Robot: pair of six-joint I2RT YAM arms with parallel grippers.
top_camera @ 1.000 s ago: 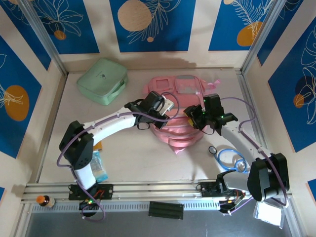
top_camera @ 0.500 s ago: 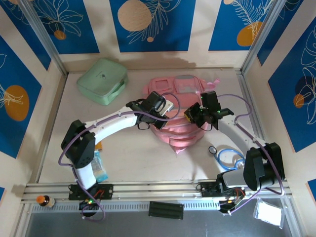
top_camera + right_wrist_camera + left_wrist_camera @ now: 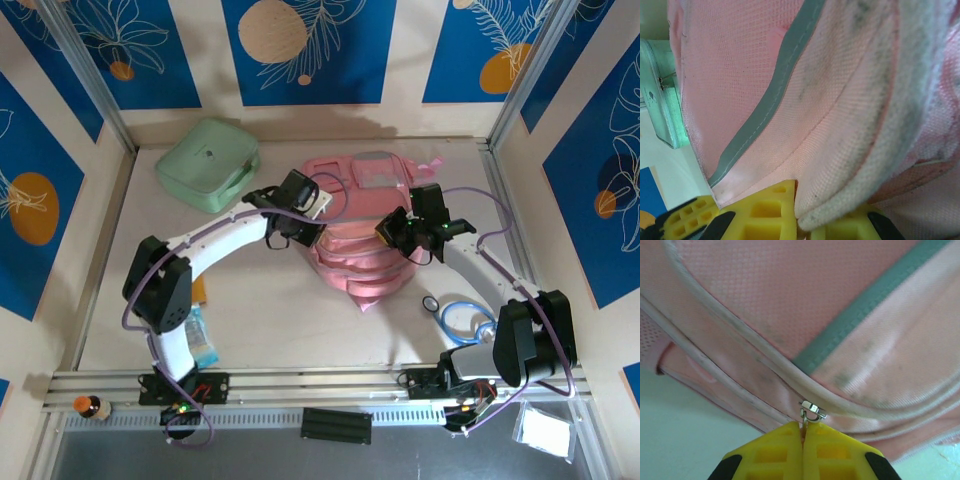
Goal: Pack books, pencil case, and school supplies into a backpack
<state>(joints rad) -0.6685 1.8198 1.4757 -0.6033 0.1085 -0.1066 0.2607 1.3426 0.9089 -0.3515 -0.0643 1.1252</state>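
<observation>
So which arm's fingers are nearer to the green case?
Left. The left fingers hold the backpack's zipper pull on the case's side; the right fingers pinch the backpack's opposite side.

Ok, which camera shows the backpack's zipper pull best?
Left wrist: the zipper pull sits close and sharp, pinched by the left gripper. From the top camera it is too small to tell; the right wrist looks at backpack fabric.

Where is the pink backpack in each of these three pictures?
Top external: the backpack lies mid-table, between the two arms.
Left wrist: it runs across the upper part, and the left claw pinches its zipper pull.
Right wrist: it sits at the centre and right, its edge clamped in the right claw.
Shared landmark: the grey-green stripe across the pink fabric, seen in both wrist views.
</observation>
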